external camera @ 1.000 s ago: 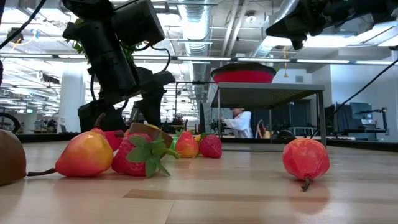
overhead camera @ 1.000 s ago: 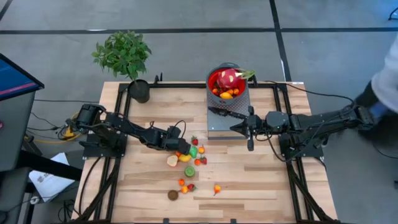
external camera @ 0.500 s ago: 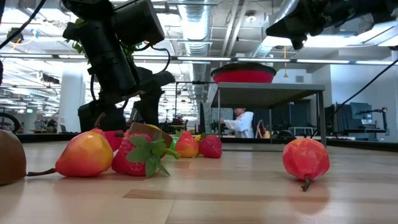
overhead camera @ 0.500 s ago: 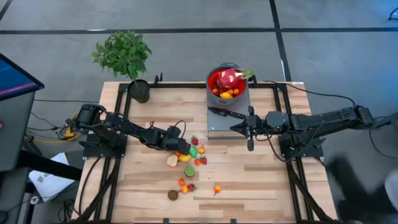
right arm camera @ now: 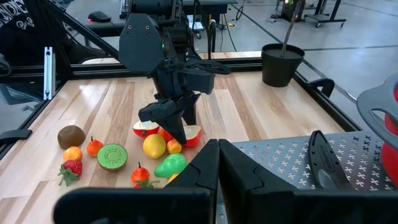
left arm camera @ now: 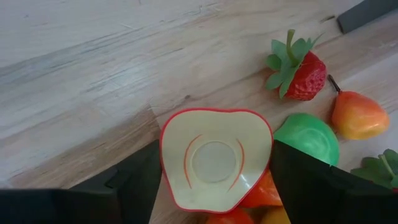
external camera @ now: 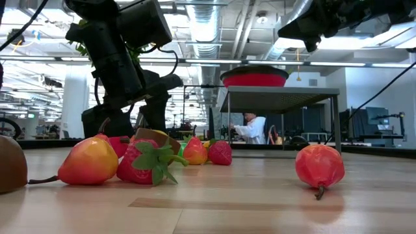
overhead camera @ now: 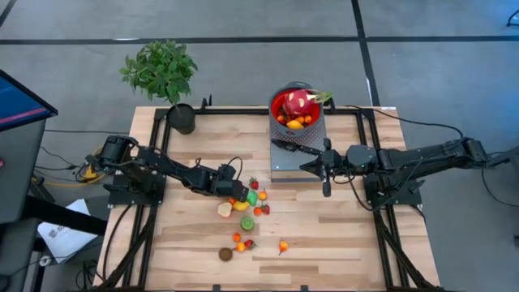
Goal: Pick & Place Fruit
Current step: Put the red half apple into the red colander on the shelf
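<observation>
**Apple half could squirt out of the pinch**

The left gripper (left arm camera: 214,171) brackets an apple half (left arm camera: 216,158), cut face showing, amid the fruit cluster mid-table — neighbours (green fruit (left arm camera: 309,138) touching) may get dragged. Right gripper (overhead camera: 326,188), clenched empty, waits by the bowl (overhead camera: 296,109).

The apple half (left arm camera: 214,159) hides fruit beneath; the brown fruit (external camera: 10,164) is cut off.

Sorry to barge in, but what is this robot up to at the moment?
It is sorting toy fruit. The left gripper has its fingers on either side of a halved apple piece in the fruit pile at mid-table. The right gripper is shut, waiting by the grey stand, where the red bowl already holds the dragon fruit.
</observation>
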You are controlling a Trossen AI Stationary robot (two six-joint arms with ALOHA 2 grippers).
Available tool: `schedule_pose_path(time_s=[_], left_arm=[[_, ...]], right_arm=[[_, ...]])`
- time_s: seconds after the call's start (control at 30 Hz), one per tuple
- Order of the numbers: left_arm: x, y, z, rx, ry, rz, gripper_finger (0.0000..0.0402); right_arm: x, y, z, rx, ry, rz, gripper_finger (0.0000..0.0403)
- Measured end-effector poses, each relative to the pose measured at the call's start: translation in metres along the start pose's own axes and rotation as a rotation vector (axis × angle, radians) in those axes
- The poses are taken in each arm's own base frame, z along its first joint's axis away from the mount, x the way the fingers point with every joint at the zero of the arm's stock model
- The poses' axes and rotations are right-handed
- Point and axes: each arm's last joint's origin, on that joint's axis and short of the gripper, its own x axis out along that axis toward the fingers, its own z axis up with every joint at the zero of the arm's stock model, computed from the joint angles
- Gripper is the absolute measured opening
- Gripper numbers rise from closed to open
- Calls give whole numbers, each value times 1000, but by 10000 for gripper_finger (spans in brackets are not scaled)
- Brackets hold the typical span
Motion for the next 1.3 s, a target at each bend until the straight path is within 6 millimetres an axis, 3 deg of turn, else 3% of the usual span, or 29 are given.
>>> schedule_pose_path(time_s=[0.6,0.77,0.9,1.3], left_arm=[[0,0,2,-3,-46,6,265],[-8,-1,5,0,-64,-11,260],[-27,-3,14,18,-112,-67,262],[-117,5,62,50,-411,-347,261]], right_arm=[[0,0,0,0,0,0,3],[0,0,0,0,0,0,3],[0,0,-1,-1,7,0,3],[0,0,-3,-14,30,-2,3]])
